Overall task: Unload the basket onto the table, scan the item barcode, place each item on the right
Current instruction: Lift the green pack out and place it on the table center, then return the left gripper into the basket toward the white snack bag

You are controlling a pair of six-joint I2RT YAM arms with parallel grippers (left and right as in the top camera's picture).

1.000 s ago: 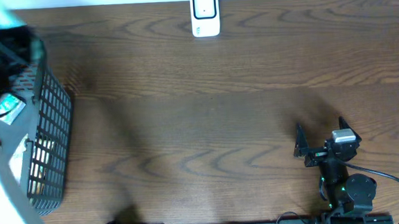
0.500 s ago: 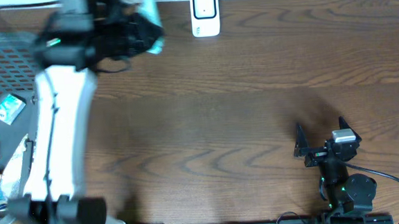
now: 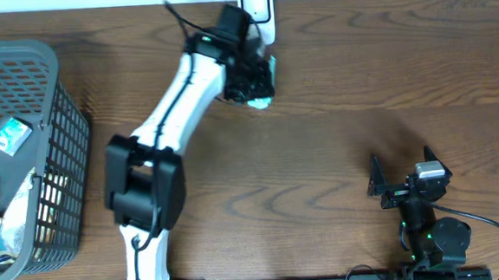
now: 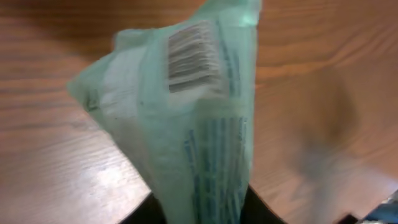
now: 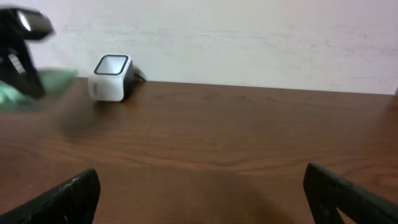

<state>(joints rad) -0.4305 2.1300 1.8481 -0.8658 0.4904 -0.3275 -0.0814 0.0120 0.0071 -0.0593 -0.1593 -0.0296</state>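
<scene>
**Inspector:** State of the left claw (image 3: 246,78)?

**Assessor:** Closed narrowly on one end of a pale green pouch (image 4: 186,130). In the wrist view the pouch stands up out of the dark fingers. It appears to be held clear of the bench (image 3: 336,143).

**Inspector:** Location of the item?

**Assessor:** Just in front of the scanner (image 3: 257,18), on the robot's side of it. It is near, and I cannot confirm contact.

**Inspector:** Orientation?

**Assessor:** The long axis runs outward from the claw. The barcode (image 4: 194,56) sits at the far end, facing the wrist camera. The scanner is absent from that view, so whether the code faces its window cannot be told.

**Inspector:** Right claw (image 3: 400,165)?

**Assessor:** Spread wide and empty, low at the near right of the bench, well apart from the scanner. The left arm is much the nearer.

**Inspector:** Judgement?

**Assessor:** This is the set-down step. The coming move turns on releasing the pouch onto the bench in front of the scanner. The pouch is soft and creased, so the code may buckle and fail to read.
</scene>
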